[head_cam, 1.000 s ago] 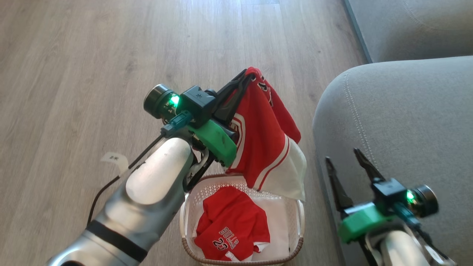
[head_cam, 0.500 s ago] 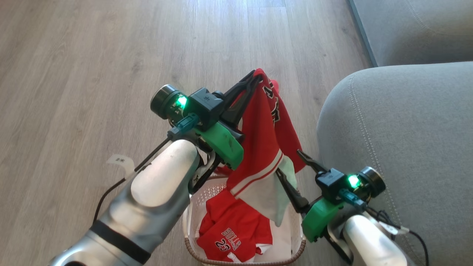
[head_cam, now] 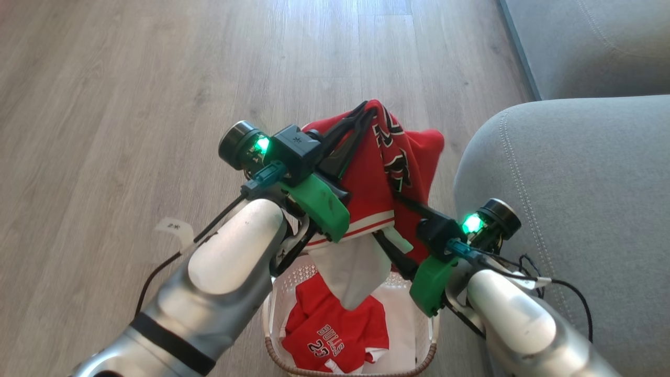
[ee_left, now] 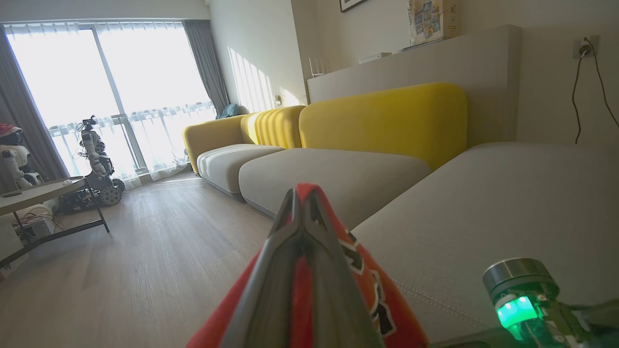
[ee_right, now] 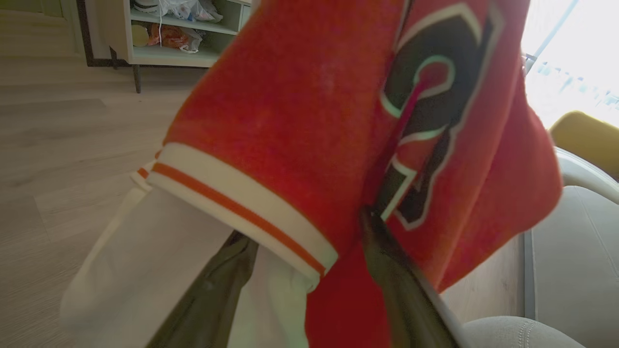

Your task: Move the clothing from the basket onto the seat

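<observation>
A red jersey [head_cam: 369,178] is pinched at its top between the closed fingers of the left gripper [head_cam: 364,107] and hung above the basket [head_cam: 270,309], beside the seat [head_cam: 576,199]. The fingers of the right gripper [head_cam: 388,217] are spread wide around its lower folds. A second jersey [head_cam: 335,335] is seen lying in the basket.

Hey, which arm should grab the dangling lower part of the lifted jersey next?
Right, probably. The open right gripper straddles the jersey at its lower fold, next to the seat; the left gripper is shut on its top.
</observation>
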Available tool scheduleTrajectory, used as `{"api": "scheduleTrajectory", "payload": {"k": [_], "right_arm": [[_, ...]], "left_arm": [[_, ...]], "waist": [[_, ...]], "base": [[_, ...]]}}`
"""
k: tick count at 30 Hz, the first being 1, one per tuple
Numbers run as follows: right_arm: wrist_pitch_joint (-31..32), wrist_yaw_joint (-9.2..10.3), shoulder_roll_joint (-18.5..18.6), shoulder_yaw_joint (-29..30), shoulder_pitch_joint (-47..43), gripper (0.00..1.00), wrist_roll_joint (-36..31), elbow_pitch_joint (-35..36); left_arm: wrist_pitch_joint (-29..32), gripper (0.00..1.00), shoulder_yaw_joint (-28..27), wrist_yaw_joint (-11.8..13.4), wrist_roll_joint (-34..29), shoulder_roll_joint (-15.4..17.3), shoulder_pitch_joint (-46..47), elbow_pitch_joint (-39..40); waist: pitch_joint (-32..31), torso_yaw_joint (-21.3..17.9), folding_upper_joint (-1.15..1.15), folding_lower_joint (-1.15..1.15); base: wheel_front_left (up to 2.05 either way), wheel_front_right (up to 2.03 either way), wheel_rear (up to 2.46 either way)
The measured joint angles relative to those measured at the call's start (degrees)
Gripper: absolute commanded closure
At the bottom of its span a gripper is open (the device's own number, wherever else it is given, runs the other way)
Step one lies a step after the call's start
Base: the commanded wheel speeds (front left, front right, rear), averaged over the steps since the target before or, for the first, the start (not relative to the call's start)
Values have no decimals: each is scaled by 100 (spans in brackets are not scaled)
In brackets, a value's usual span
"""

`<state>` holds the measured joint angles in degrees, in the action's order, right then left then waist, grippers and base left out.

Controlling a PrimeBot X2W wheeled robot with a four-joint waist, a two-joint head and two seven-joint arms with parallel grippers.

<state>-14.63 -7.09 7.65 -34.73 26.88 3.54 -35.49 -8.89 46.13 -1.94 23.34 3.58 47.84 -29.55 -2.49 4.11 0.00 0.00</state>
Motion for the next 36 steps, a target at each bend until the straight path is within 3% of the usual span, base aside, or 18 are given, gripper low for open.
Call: {"api": "scheduleTrajectory", "payload": {"k": [2, 3, 4, 6, 22, 23, 24, 25, 26, 36], "right_arm": [[0, 0, -24, -41, 78, 0, 18, -164], [0, 0, -41, -66, 105, 5, 64, -237], [0, 0, -64, -90, 121, 42, 105, -299], [0, 0, -118, -135, 166, 100, 119, -396], [0, 0, -91, 248, 300, 100, 216, 9], [0, 0, -56, 299, 300, 100, 215, 59], [0, 0, -20, 349, 300, 100, 215, 105], [0, 0, 8, 421, 301, 100, 214, 154], [0, 0, 30, 503, 302, 100, 213, 198], [1, 0, 360, 1171, 352, 100, 27, 571]], "left_arm": [[5, 100, 18, -1, 0, 0, 0, 4], [5, 100, 31, -1, 0, 0, 0, 4], [5, 100, 44, 0, 0, 0, 0, 5], [5, 100, 77, 1, 0, 0, 0, 4], [-40, 100, -33, 166, 244, 108, -140, -492], [-96, 72, -58, 192, 263, 118, -159, -522], [-141, 51, -79, 192, 294, 129, -182, -548], [-181, 15, -83, 192, 292, 140, -205, -589], [-210, 0, -89, 192, 294, 148, -225, -631], [-414, 0, -115, 186, 436, 162, -537, -787]], "waist": [[4, 14, 0, 0], [8, 21, 0, 0], [11, 26, 0, 0], [18, 31, 0, 0], [84, -244, 0, 0], [90, -280, 0, 0], [95, -318, 0, 0], [100, -358, 0, 0], [105, -400, 0, 0], [125, -820, 0, 0]], "base": [[0, 0, 0], [0, 0, 0], [0, 0, 0], [0, 0, 0], [0, 0, 0], [0, 0, 0], [0, 0, 0], [0, 0, 0], [0, 0, 0], [0, 0, 0]]}}
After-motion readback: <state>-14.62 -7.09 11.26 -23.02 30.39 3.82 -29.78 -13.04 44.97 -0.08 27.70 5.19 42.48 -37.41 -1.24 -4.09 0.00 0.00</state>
